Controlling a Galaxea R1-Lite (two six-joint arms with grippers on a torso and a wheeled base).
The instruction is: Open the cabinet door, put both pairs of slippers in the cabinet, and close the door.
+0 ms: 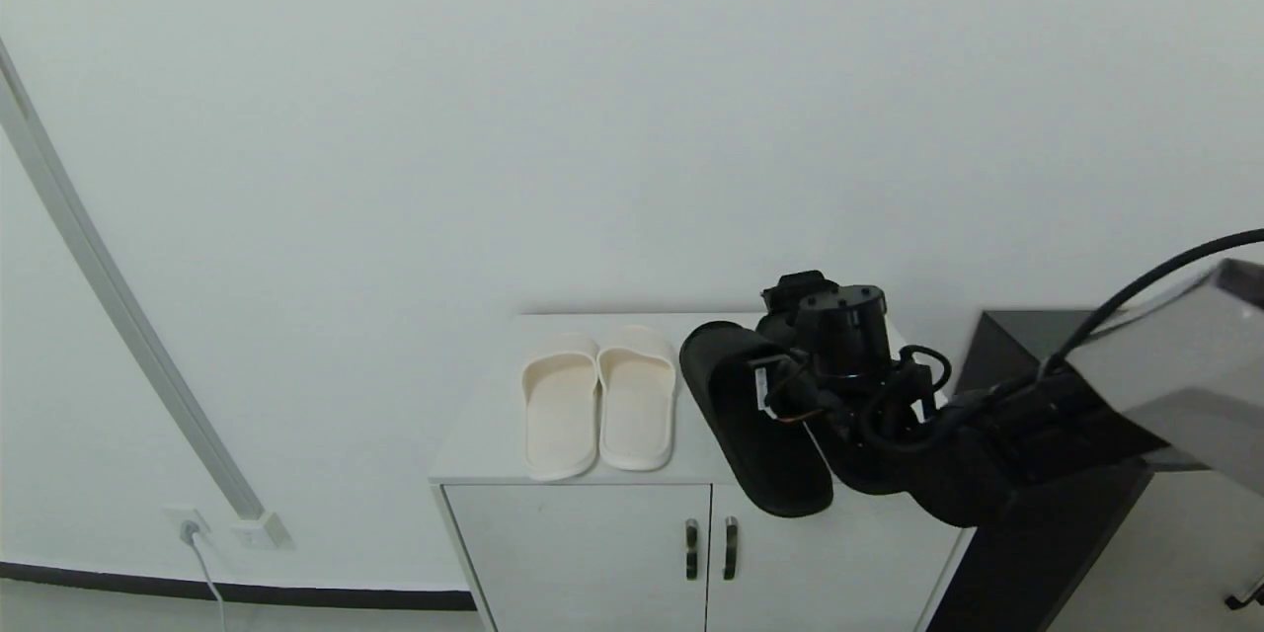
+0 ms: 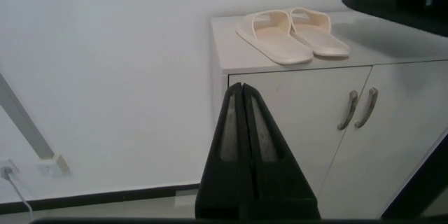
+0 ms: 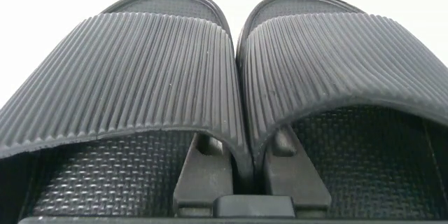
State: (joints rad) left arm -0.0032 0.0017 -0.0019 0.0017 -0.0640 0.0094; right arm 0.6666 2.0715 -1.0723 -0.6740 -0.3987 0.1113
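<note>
The cabinet doors (image 1: pixel 583 553) are shut; space before their handles (image 1: pixel 691 548) at lower centre is open. On top, white slippers (image 1: pixel 597 400) fill the left, the right gripper holds black slippers (image 1: pixel 755 425) in the air. A dark cupboard (image 1: pixel 1047 573) blocks the lower right.

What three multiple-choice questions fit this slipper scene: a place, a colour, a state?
1. Where does the cream pair lie? A on the cabinet top; B inside the cabinet; C on the floor.
2. What colour is the pair the right tool grips? A red; B black; C cream.
3. The cabinet doors are: A both shut; B both open; C one open.
1 A, it rests on the white top. 2 B, the black pair is pinched by its straps. 3 A, both fronts sit flush.
</note>
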